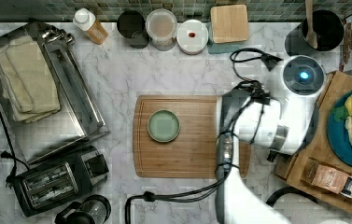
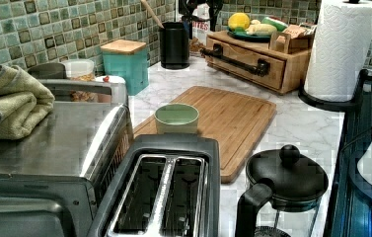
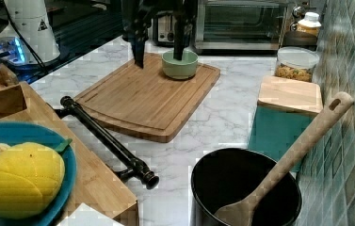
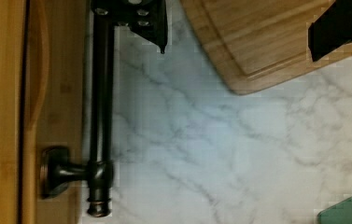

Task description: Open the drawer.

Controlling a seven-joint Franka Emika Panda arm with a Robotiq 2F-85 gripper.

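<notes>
The drawer (image 2: 246, 67) sits shut in a light-wood box at the left view's upper right. Its long black bar handle (image 2: 238, 58) runs along the front. In the wrist view the handle (image 4: 101, 93) lies beside the wooden drawer front (image 4: 66, 93). My gripper (image 4: 243, 37) hangs open and empty above the marble, between the handle and the cutting board (image 4: 257, 42). One finger (image 4: 151, 23) is well above the bar's height and the other finger (image 4: 341, 28) is over the board's edge. In the right view the gripper (image 3: 158, 61) hangs above the handle (image 3: 104, 139).
A green dish (image 1: 164, 126) sits on the cutting board (image 1: 187, 158). A blue plate of fruit (image 3: 20, 174) rests on top of the drawer box. A black pot with a wooden spoon (image 3: 246, 188), a teal canister (image 3: 283, 117), a paper towel roll (image 2: 339, 49), a toaster (image 1: 57, 179) and a toaster oven (image 1: 47, 88) ring the counter.
</notes>
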